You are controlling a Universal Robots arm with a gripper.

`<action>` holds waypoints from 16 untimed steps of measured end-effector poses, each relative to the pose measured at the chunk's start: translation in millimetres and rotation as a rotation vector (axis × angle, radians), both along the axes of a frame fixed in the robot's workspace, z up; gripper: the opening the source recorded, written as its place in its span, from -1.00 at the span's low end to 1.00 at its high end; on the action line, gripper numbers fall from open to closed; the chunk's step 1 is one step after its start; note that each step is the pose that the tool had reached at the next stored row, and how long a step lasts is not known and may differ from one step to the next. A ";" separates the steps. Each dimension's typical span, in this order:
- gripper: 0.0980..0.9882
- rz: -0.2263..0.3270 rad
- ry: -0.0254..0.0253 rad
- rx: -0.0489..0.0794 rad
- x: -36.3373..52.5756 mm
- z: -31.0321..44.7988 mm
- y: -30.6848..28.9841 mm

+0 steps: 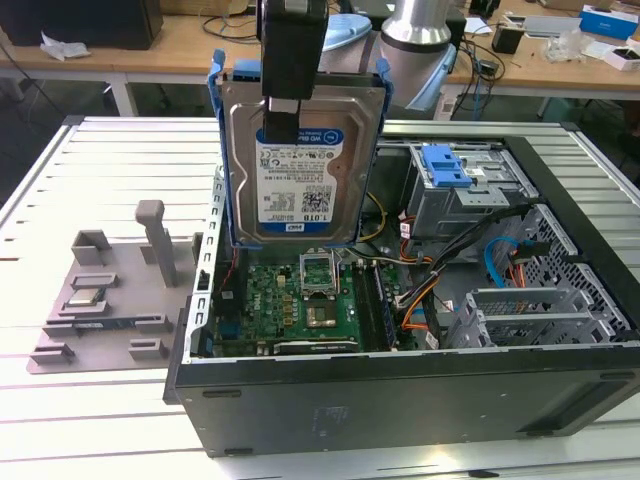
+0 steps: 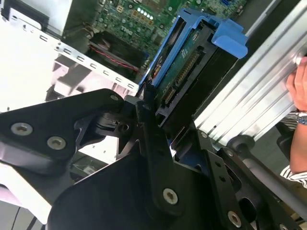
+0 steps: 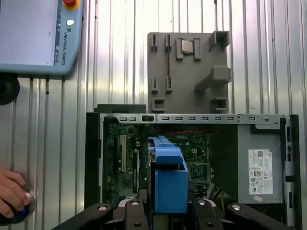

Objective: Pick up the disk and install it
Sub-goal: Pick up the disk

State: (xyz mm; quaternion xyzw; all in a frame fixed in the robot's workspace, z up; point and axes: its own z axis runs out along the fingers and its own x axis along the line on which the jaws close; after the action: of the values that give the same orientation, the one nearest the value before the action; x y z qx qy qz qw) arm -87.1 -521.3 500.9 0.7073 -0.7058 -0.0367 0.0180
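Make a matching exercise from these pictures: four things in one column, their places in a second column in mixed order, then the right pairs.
Things
1. disk
2. grey holder plate
3. computer case
4. hand

Places
A. lying open on the slatted table
B. resting on a dark round knob
C. gripped in the tool, above the open case
D. on the table beside the case, at the exterior view's left

Pairs: 1-C, 2-D, 3-A, 4-B
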 end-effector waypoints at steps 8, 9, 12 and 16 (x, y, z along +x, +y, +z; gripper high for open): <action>-0.40 0.000 0.0001 -0.001 0.0 0.0 -46.6; -0.40 0.000 0.0000 -0.001 -0.1 0.0 -46.8; -0.40 0.000 0.0001 -0.001 0.0 0.0 -46.9; -0.40 0.000 0.0000 -0.001 4.7 0.0 -47.0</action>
State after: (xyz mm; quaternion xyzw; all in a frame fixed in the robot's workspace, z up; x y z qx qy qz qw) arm -82.3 -568.3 500.9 0.7073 -0.7058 -0.0364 0.0183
